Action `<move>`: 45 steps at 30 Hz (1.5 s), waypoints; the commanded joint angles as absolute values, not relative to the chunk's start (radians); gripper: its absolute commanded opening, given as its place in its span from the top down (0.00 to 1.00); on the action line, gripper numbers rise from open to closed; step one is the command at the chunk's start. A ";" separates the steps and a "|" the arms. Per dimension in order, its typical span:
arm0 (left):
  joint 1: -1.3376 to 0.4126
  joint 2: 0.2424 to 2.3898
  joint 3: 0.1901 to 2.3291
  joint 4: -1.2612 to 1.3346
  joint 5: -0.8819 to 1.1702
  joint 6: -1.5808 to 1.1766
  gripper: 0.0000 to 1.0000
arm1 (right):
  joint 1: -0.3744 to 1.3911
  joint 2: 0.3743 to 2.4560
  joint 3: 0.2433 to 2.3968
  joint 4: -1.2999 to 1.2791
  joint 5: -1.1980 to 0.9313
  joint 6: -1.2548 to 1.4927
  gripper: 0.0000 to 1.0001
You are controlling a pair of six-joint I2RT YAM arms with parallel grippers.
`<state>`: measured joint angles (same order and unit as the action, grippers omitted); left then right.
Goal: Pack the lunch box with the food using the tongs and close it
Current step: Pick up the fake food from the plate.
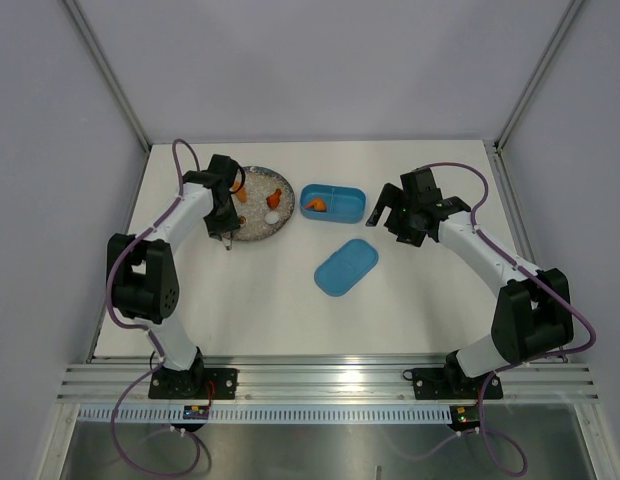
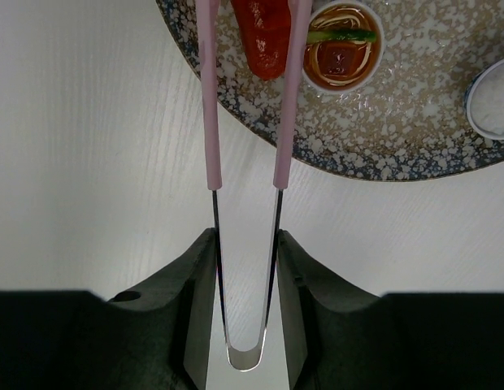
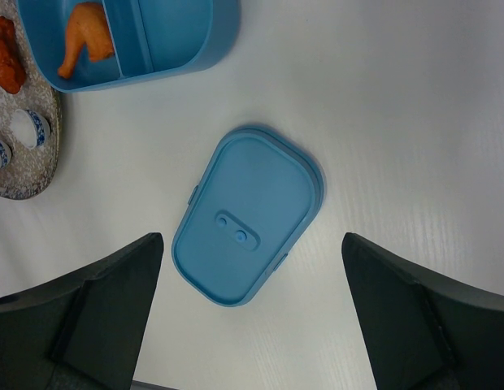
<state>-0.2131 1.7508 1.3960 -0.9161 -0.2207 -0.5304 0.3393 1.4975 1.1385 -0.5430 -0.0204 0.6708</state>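
Between the jaws of the left gripper sit the two steel legs of the tongs. The jaws are pinched partway together just above the bend and hold nothing but the tongs. Just ahead of the jaws lies bare table. Beyond it the pink tips reach over the rim of the plate, one on either side of a red piece of food. Whether the tips already press it I cannot tell.

To do this pick well, I would squeeze slowly until both tips bite the piece across its middle. Then I would lift straight up, because a small bowl of soup stands just right of the right-hand tip and a sideways drag could knock it.

The right gripper has its jaws at full width and holds nothing. The lid lies flat below and between them. Ahead of them stands the open lunch box, with an orange piece in one compartment.
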 commanded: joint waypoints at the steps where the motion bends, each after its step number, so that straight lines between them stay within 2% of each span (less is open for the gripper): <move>1: -0.204 1.759 1.411 -0.881 -0.215 -0.551 0.65 | 0.348 1.493 1.160 -0.522 -0.034 0.676 0.01; 19: -0.190 1.801 1.407 -0.851 -0.193 -0.606 0.61 | 0.353 1.491 1.155 -0.523 -0.031 0.673 0.01; 22: -0.189 1.804 1.414 -0.851 -0.192 -0.606 0.64 | 0.351 1.488 1.157 -0.526 -0.029 0.675 0.01; 25: -0.189 1.801 1.420 -0.857 -0.193 -0.604 0.80 | 0.353 1.486 1.155 -0.526 -0.026 0.675 0.01; 26: -0.189 1.792 1.424 -0.857 -0.193 -0.603 0.91 | 0.351 1.486 1.155 -0.528 -0.025 0.675 0.01; 28: -0.189 1.778 1.427 -0.864 -0.206 -0.603 0.99 | 0.353 1.486 1.157 -0.528 -0.025 0.675 0.01; 36: -0.198 1.668 1.465 -0.870 -0.163 -0.496 1.00 | 0.353 1.496 1.175 -0.525 -0.025 0.684 0.01; 45: -0.304 1.635 1.565 -0.922 -0.146 -0.387 1.00 | 0.345 1.535 1.227 -0.575 0.052 0.661 0.01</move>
<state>-0.2611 1.6798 1.4971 -0.9257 -0.1673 -0.4545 0.3412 1.5177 1.1687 -0.5529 0.0002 0.6743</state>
